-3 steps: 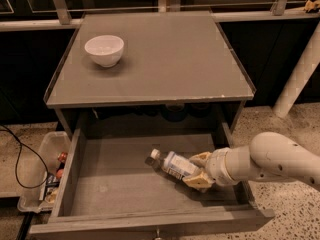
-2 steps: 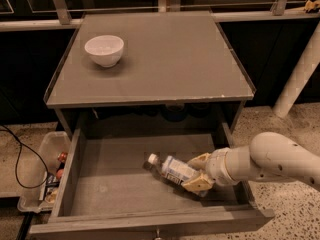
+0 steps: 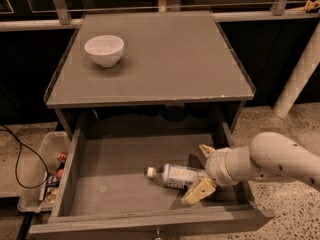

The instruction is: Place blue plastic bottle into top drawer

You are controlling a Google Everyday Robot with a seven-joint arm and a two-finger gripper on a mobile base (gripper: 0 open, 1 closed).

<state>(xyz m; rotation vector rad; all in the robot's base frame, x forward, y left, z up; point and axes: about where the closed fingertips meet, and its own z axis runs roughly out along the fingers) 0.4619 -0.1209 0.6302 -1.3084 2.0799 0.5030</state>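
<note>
The blue plastic bottle (image 3: 176, 176) lies on its side on the flat bottom of the pulled-out top drawer (image 3: 105, 184), white cap pointing left. My gripper (image 3: 202, 171) is inside the drawer at its right side, at the bottle's base end. Its tan fingers (image 3: 199, 191) are spread apart, one on each side of the bottle's base, and do not squeeze it. The white arm comes in from the right over the drawer's right wall.
A white bowl (image 3: 104, 49) stands on the cabinet top (image 3: 165, 59) at the back left. A clear plastic bin (image 3: 46, 174) with small items sits on the floor left of the drawer, with a black cable beside it. A white post (image 3: 299, 79) stands at right.
The bottle came down and slightly left until it lay on the drawer bottom. The fingers have spread wider around it and let it go.
</note>
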